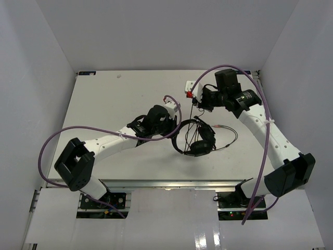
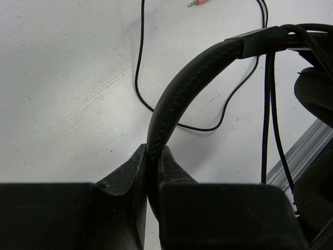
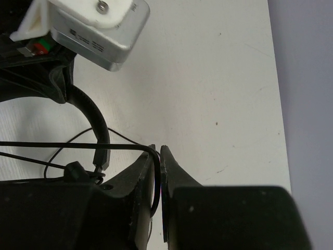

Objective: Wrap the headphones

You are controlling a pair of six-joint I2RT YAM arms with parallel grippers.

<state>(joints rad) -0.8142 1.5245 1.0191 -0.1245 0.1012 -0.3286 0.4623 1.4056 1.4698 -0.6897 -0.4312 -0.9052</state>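
My left claw (image 2: 154, 156) is clamped on the headband of the headphones (image 1: 196, 138), which sit mid-counter (image 1: 114, 99) between my arms. My right claw (image 3: 158, 154) is pinched shut on their thin black cable (image 3: 62, 144), its slack looping across the counter.

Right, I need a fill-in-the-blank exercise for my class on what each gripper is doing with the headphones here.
1. The left gripper grips the headphones by their ____.
2. The right gripper pinches the thin black ____.
3. Both grippers are ____, not open.

Missing words: headband; cable; shut.
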